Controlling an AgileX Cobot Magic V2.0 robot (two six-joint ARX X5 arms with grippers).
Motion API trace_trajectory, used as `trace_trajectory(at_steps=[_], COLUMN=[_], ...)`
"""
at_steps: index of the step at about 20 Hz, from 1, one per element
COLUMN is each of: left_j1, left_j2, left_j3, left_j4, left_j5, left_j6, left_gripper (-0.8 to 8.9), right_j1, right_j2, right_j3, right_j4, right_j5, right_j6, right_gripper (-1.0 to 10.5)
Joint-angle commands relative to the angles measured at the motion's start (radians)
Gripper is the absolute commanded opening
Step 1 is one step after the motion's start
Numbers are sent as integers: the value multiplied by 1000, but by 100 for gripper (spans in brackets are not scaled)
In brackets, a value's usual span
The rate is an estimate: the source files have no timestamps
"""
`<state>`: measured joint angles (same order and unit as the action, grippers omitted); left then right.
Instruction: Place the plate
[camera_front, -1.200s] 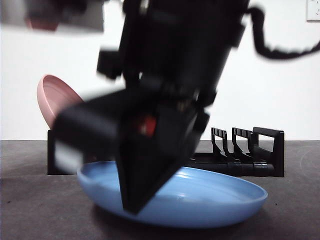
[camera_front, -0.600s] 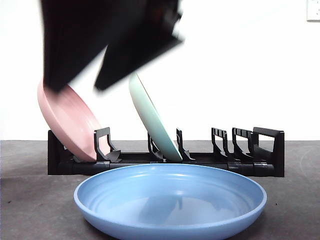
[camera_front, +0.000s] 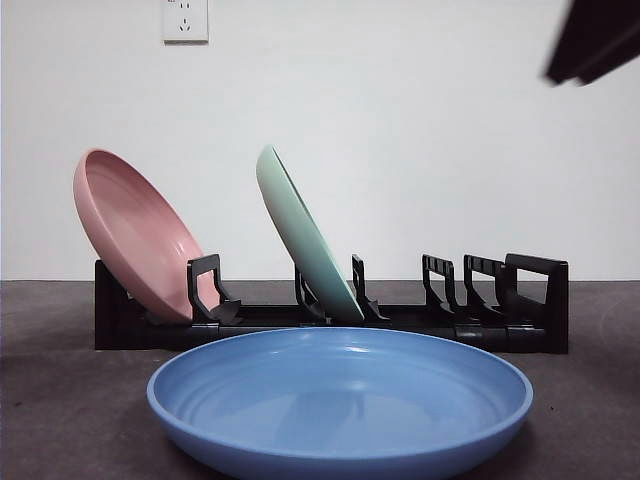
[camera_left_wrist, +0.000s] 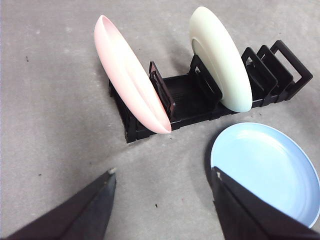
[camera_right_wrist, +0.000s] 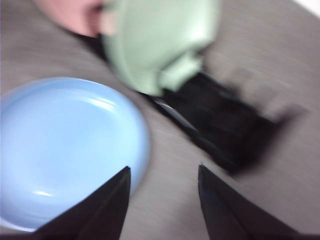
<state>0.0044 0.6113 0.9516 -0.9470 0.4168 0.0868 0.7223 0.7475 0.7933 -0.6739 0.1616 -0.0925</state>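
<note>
Front view first, operator: your round blue plate (camera_front: 340, 400) lies flat on the dark grey table (camera_front: 60, 400), right in the foreground at six o'clock, rim up and nothing on it. Just behind it, at twelve o'clock from the plate, you have the black slotted plastic dish rack (camera_front: 480, 315) running across the table. Look at nine o'clock on that rack: a pink round plate (camera_front: 135, 235) leans in the end slot, tilted back. Near the middle, a pale green round plate (camera_front: 300, 235) stands on edge in its own slot, also tilted, well apart from the pink one. The slots toward three o'clock hold nothing. A white wall socket (camera_front: 185, 18) sits high on the wall at eleven o'clock.

Up at one o'clock you catch only a black blurred tip of an arm at the corner.

Left wrist view now: your left gripper (camera_left_wrist: 162, 185) hangs above the table with its jaws spread wide and nothing between them, the rack and both standing plates beyond, the blue plate off to one side.

Right wrist view, blurred: your right gripper (camera_right_wrist: 162, 175) is also parted and holding nothing, with the blue plate near one jaw and the green plate and rack beyond.
</note>
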Motion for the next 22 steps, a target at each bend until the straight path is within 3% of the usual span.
trace_trajectory(at_steps=[1,5,10,15,22], left_j1=[0,-19,-113,-208,-289], left_j2=[21,100,335,616,894], left_j3=[22,22,91,381,689], left_j4=[40,114,129,34,-101], left_j5=[-1,-1,-21,-312,-553], left_j6=[-58,-142,-171,-228,-243], left_gripper=[305,317,317,317,317], right_j1=[-95,-204,-216,-216,-216], right_j2=[-51,-101,-102,-102,-102], right_j3=[-4,-4,-4,-4,-4], right_j4=[-25,-46,-47,-66,-71], right_j5=[-3,-32,-39,-39,-38], right_j6=[-61,-76,-76,-75,-73], right_gripper=[210,210,210,210,210])
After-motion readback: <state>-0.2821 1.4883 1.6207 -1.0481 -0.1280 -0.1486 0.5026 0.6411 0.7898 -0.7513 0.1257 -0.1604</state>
